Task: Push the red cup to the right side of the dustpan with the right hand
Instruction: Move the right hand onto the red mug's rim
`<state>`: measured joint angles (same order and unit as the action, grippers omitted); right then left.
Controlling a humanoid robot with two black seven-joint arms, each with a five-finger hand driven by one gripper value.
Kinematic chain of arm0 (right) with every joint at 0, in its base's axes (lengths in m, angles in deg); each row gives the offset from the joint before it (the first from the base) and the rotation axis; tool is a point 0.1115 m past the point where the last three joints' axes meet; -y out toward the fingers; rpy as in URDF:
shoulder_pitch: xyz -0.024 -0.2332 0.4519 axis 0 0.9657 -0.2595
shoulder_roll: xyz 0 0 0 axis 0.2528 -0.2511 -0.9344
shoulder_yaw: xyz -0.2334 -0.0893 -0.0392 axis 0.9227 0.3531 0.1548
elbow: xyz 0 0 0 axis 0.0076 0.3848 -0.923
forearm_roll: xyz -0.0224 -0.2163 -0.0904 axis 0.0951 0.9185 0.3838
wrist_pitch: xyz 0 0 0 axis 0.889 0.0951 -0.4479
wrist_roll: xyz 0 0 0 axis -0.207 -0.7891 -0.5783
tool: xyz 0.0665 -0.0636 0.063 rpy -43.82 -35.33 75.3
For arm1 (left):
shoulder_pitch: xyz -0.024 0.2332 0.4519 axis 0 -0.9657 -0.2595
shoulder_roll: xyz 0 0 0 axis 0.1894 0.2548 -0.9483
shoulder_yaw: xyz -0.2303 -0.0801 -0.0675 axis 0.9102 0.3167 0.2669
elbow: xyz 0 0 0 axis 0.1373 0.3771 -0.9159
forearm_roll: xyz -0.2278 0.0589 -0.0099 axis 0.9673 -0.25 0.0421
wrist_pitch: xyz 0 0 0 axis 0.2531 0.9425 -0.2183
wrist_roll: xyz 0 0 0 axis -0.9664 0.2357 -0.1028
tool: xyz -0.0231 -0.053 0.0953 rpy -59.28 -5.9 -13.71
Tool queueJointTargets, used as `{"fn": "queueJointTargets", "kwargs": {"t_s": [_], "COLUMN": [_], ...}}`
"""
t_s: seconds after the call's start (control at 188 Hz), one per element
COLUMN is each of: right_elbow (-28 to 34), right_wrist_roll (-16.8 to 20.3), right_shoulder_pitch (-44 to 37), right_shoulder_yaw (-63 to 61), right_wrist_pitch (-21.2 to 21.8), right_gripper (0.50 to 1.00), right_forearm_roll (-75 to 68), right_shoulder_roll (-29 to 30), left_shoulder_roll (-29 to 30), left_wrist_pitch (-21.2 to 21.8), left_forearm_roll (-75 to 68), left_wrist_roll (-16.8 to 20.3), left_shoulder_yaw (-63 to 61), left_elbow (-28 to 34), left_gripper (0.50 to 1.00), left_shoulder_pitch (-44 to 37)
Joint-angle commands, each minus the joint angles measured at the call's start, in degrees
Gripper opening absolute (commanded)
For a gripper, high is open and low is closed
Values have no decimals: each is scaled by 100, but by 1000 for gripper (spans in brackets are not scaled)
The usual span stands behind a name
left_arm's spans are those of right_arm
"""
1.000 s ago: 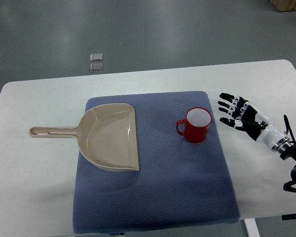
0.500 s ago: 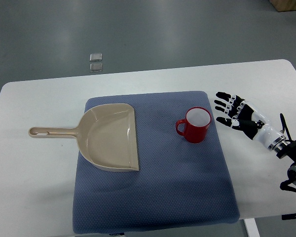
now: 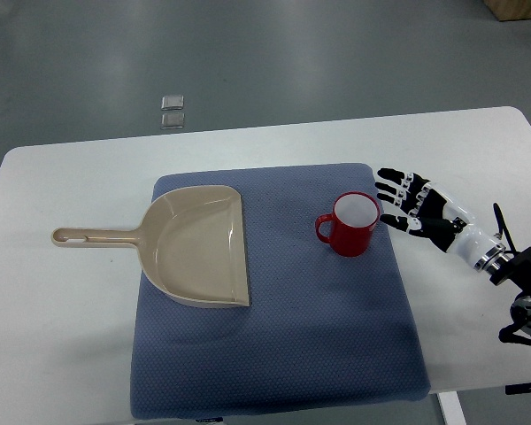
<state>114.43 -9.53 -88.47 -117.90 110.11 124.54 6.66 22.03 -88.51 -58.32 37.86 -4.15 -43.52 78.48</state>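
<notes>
Red cup (image 3: 355,225) upright on blue mat (image 3: 274,354), handle twd dustpan (image 3: 199,243) at its left, well apart. My right robot hand (image 3: 413,205) just beside cup's right — fingers (image 3: 391,173) spread, holding nothing, not touching. Mat on white counter (image 3: 62,336).

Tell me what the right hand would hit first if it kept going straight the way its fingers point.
The right hand points left with fingers spread. Straight on, it would most likely meet the red cup first, on its right wall. The dustpan lies farther along. Hand height is hard to judge from this top view.
</notes>
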Motion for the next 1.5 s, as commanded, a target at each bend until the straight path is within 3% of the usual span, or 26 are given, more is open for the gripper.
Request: {"fn": "queueJointTargets", "kwargs": {"t_s": [0.0, 0.766, 1.149, 1.494], "right_elbow": [0, -44, -141, -194], "right_wrist_roll": [-1, -141, -660, -677], "right_shoulder_pitch": [2, -227, -429, -446], "right_shoulder_yaw": [0, 440, 1204, 1257], "right_wrist_pitch": [0, 0, 0, -11], "right_gripper": [924, 924, 924, 924], "right_forearm_roll": [-10, 43, 60, 60], "right_shoulder_roll": [4, -102, -163, -102], "left_shoulder_roll": [0, 0, 0, 0], "left_wrist_pitch": [-3, -3, 6, 6], "left_forearm_roll": [0, 0, 0, 0], "left_wrist_roll": [0, 0, 0, 0], "left_shoulder_yaw": [0, 0, 0, 0], "left_elbow": [-5, -5, -5, -5], "left_gripper": [1000, 1000, 1000, 1000], "left_shoulder_pitch": [-1, -1, -1, -1]}}
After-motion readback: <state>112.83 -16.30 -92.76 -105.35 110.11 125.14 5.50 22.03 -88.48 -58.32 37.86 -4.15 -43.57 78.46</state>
